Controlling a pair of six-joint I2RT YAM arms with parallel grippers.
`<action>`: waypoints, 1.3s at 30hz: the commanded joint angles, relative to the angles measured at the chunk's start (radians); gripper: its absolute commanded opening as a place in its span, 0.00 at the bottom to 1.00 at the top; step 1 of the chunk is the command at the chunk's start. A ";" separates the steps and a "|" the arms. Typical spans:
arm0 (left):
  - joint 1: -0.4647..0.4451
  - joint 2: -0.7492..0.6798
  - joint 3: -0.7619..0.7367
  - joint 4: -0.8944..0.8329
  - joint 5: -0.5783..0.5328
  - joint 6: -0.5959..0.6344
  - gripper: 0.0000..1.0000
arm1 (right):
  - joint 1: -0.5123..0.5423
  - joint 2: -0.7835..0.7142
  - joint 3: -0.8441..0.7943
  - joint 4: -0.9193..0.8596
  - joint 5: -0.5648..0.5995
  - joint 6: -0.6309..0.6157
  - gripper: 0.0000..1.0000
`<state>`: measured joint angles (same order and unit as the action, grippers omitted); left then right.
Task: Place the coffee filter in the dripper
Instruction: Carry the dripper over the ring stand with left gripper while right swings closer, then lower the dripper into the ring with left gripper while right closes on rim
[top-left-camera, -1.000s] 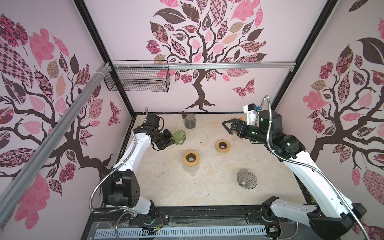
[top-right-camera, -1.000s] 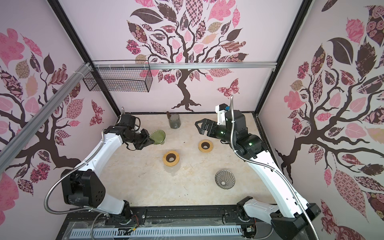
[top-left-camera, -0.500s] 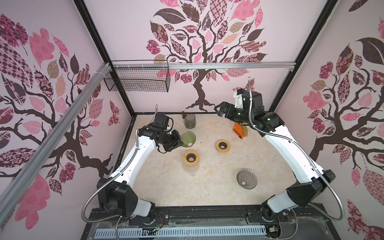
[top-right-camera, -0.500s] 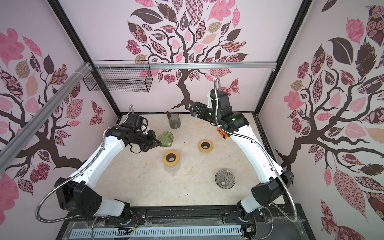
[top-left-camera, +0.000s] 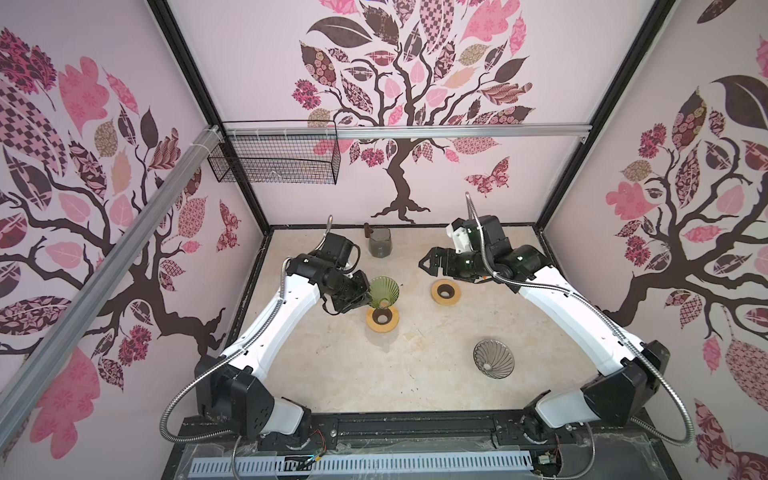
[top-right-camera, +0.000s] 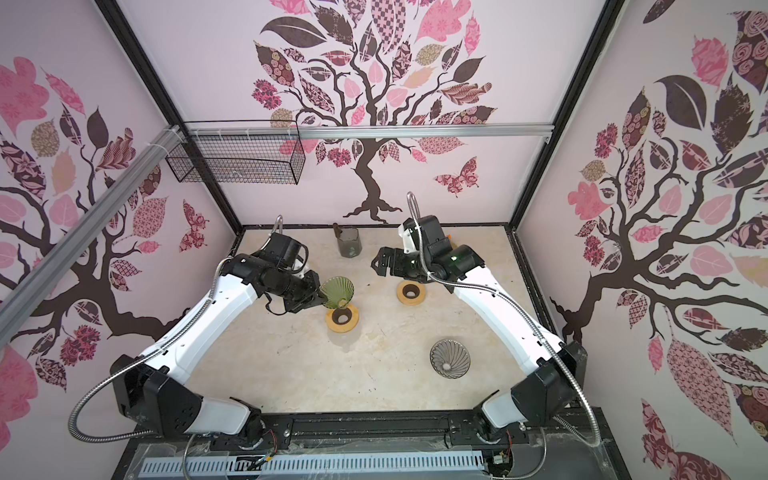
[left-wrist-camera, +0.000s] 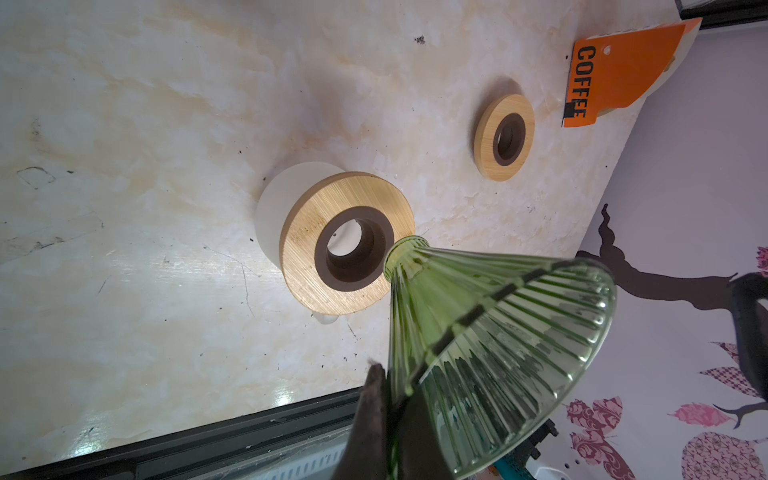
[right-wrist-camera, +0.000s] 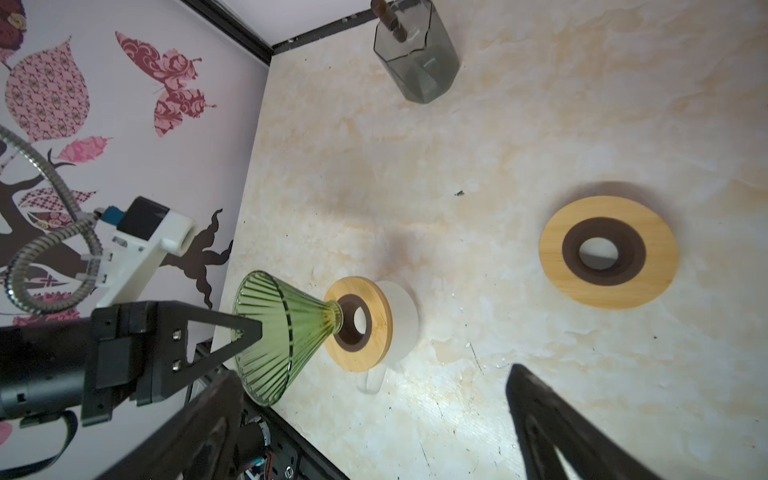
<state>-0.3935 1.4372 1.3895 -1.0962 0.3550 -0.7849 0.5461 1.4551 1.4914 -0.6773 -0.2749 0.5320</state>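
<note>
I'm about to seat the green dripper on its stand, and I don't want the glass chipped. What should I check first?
1. Left gripper shut on rim of green dripper: ok.
2. Dripper upright: not ok, tilted.
3. Stem over wooden ring hole: ok, roughly.
4. Hole unobstructed: ok.
5. Right gripper open, apart from dripper: ok.
6. Loose filter ready: cannot tell; only orange packet shows.

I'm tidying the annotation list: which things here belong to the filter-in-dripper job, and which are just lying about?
In the job: green dripper held in the left tool; wooden ring on the white cup; orange COFFEE pack; open right tool.
Probably lying about: grey dripper; spare wooden ring; smoky glass jar; wire basket.
</note>
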 joint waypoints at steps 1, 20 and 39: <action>-0.023 0.016 0.026 -0.014 -0.027 0.015 0.00 | 0.032 -0.043 -0.005 0.000 -0.041 -0.034 1.00; -0.024 0.064 -0.040 0.013 -0.058 0.027 0.00 | 0.111 -0.067 -0.144 0.034 -0.069 -0.050 1.00; -0.025 0.071 -0.102 0.039 -0.071 0.033 0.00 | 0.120 0.001 -0.121 0.041 -0.072 -0.088 0.94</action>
<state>-0.4179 1.5036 1.3090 -1.0771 0.2928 -0.7723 0.6590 1.4208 1.3396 -0.6449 -0.3382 0.4774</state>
